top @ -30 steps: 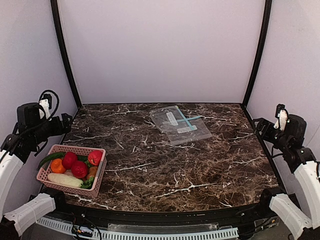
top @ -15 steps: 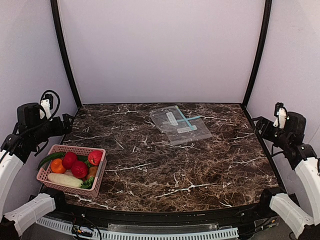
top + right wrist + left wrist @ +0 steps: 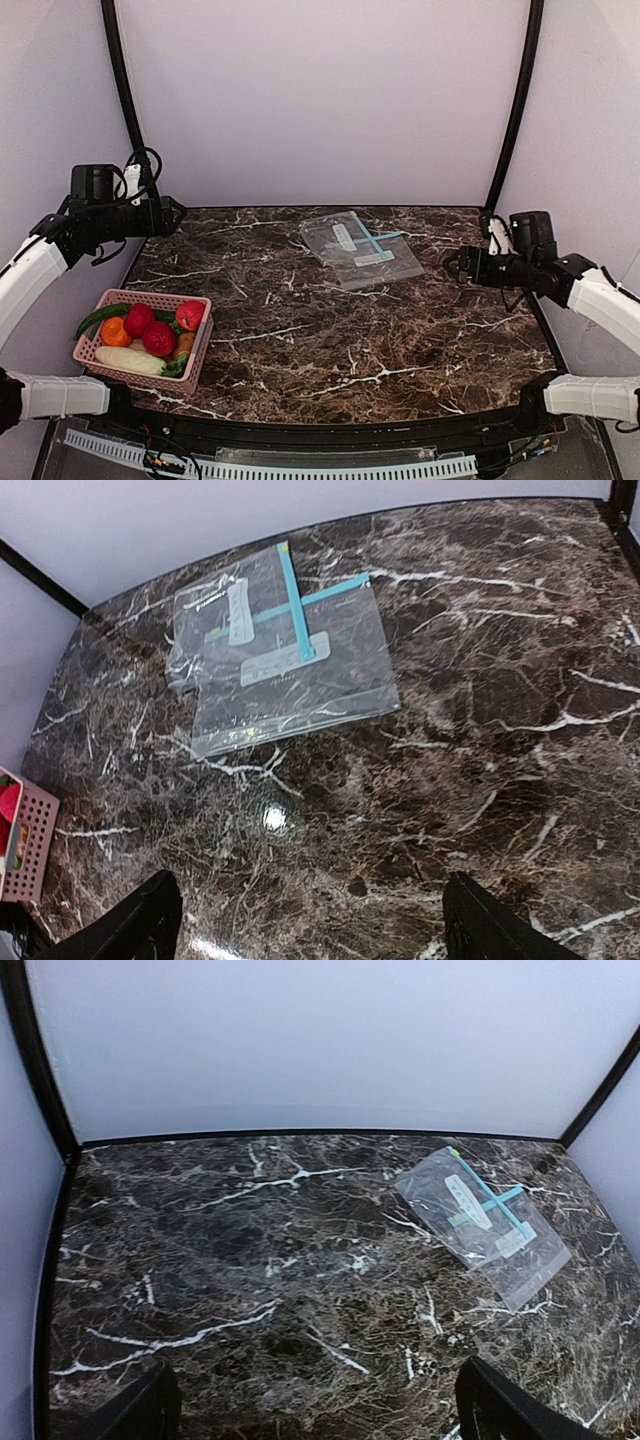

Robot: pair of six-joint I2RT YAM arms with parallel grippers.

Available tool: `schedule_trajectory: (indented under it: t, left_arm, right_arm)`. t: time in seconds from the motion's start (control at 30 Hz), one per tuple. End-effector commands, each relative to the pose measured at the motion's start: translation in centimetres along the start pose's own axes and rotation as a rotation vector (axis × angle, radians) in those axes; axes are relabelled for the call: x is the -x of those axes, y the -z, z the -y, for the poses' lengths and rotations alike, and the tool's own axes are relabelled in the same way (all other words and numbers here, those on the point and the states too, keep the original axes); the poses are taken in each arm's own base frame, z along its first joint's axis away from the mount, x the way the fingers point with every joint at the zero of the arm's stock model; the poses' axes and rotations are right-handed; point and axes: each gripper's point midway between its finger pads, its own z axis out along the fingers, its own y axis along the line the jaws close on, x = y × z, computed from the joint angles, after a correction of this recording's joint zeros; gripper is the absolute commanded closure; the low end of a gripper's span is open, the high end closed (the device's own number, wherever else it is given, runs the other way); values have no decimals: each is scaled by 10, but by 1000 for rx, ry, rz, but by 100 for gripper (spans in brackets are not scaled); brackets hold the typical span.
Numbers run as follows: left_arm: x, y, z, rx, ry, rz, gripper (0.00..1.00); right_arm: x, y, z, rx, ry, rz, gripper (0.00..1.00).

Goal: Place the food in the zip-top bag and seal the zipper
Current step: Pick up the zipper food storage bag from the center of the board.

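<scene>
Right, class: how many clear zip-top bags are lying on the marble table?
2. The far bag lies toward the back wall; the near bag overlaps it, their teal zipper strips crossing. Both are clear, so another beneath could be hidden.

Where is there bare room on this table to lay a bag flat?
Bare tabletop spans the centre and near half, between the pink basket at near-left and the right edge; the far-left corner too. Crowded only far centre-right, where two clear bags overlap.

no text can be read; the white labels (image 3: 240, 610) on the two overlapping clear zip-top bags (image 3: 330, 685) carry print too small to make out.
</scene>
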Motion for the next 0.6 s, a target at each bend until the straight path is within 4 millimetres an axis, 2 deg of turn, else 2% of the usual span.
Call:
schedule_trajectory:
  t: [0.0, 0.17, 0.27, 0.4, 0.57]
  left_arm:
    - [8, -13, 33, -159, -3, -8, 4]
    - [-12, -16, 31, -161, 0, -34, 2]
    - [-25, -16, 30, -166, 11, -57, 1]
    - [-33, -15, 28, -163, 19, -71, 1]
    - [-37, -17, 23, -131, 13, -84, 1]
  right_arm:
    - [1, -22, -35, 5, 51, -22, 11]
    - [-10, -68, -66, -27, 169, -103, 10]
    - [-6, -96, -86, -3, 202, -122, 10]
    - [3, -130, -119, 56, 251, -125, 9]
    - [-6, -183, -141, 108, 284, -186, 9]
